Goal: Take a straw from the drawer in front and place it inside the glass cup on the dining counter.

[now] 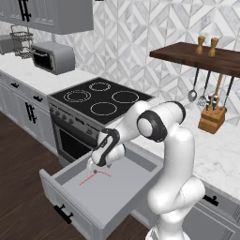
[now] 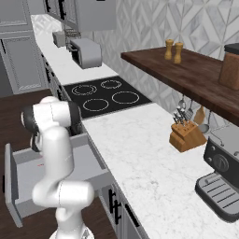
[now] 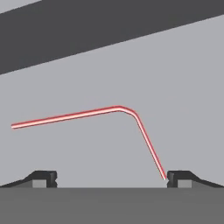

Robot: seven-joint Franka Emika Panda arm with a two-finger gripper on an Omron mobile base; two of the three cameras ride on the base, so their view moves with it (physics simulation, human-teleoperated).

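- Lower left of the left base view: drawer [image 1: 103, 197], light grey, pulled fully out, black bar handle [image 1: 63, 214] on its front panel; interior floor bare apart from one item.
- Left of centre, same view: straw [image 1: 94, 175], thin and red, lying flat on the drawer floor directly beneath the hand. Hand view shows it as a long arm running from mid-left to a bend at centre, then a shorter leg [image 3: 151, 146] slanting down to the lower right.
- Centre of the left base view: gripper [image 1: 95, 165], pointing down into the drawer, just above the straw. Jaws spread as wide as they go; nothing held. In the hand view the two fingertips [image 3: 43, 178] stand at the bottom corners; the straw's short leg ends right beside the right-hand tip; whether they touch cannot be told.
- Upper centre: black stove top [image 1: 101, 97] with four rings, oven front below it, beside the drawer.
- Right: white marble wall counter [image 1: 220, 154] carrying a knife block [image 1: 212, 118].
- Step in hand, as judged: descent onto the straw for pickup. Done well, the hand shifts so a straight run of straw crosses midway between the tips, lowers until they bracket it at floor level, then closes gently; a thin straw may roll or slip out.
- Glass cup and dining counter: out of frame; placement not yet begun.
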